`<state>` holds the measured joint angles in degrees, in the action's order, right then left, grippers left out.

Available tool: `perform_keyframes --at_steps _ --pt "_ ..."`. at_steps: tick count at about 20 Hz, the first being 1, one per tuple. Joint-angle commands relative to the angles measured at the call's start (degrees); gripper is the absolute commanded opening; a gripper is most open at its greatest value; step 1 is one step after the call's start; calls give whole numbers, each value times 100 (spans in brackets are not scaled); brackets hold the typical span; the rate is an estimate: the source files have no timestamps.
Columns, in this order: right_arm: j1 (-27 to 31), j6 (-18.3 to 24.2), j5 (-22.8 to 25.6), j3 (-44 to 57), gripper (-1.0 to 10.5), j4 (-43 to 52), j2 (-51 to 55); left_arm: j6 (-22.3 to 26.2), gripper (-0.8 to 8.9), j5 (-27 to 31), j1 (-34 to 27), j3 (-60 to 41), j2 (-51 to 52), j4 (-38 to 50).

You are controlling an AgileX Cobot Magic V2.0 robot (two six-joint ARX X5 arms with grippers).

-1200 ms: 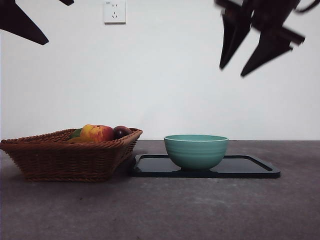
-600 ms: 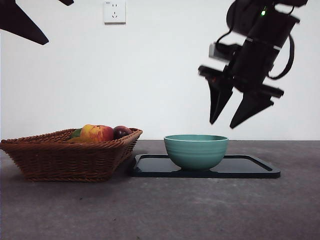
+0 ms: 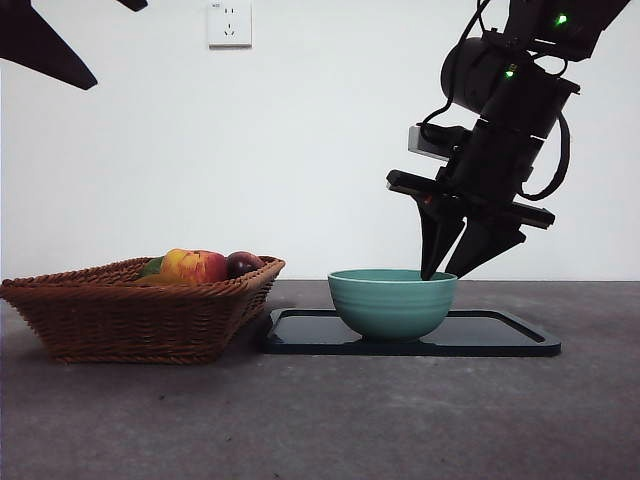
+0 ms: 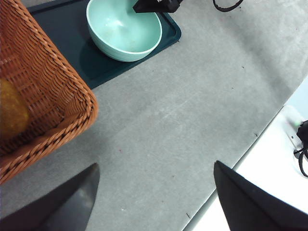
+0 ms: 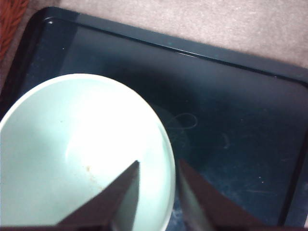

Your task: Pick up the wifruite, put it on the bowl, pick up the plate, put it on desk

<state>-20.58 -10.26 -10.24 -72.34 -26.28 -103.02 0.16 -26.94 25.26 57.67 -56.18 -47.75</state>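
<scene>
The teal-green bowl (image 3: 392,300) stands on a dark plate (image 3: 500,335) on the desk (image 3: 320,420). My right gripper (image 3: 440,275) is open at the bowl's right rim, one jaw inside and one outside. The right wrist view shows the bowl (image 5: 72,144), empty, with my right gripper (image 5: 158,166) straddling its rim over the plate (image 5: 231,96). The orange-brown wifruite (image 4: 9,113) lies in the wicker basket (image 4: 48,91). My left gripper (image 4: 154,168) is open and empty, high above the desk beside the basket.
The basket (image 3: 140,310) stands left of the plate, holding a red-yellow apple (image 3: 192,266) and a dark plum (image 3: 243,263). The left arm shows as a black tip (image 3: 40,45) at the top left. A wall socket (image 3: 229,23) is behind.
My right arm has come down from the top right to the bowl's right rim. The bowl, plate, basket and left arm have not moved.
</scene>
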Motion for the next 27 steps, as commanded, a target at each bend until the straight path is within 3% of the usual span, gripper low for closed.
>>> perform_keyframes --at_steps 1,4,7,12,17,22,27 --pt "-26 66 24 -127 79 72 -146 70 375 -13 31 57 -31 61" --pt "-26 66 31 -127 14 74 -146 70 375 -13 33 57 -31 61" --pt "-28 68 275 -127 14 98 -144 70 375 -13 33 57 -31 61" --pt "-39 70 278 -127 14 111 125 72 375 -11 33 57 -31 61" --pt "-74 74 256 -127 14 -85 1058 74 375 -11 31 57 -31 61" --pt "-94 348 212 -127 13 -992 2079 74 375 -11 31 57 -31 61" --pt "-389 354 214 98 13 -1482 3036 92 375 -11 31 57 -31 61"
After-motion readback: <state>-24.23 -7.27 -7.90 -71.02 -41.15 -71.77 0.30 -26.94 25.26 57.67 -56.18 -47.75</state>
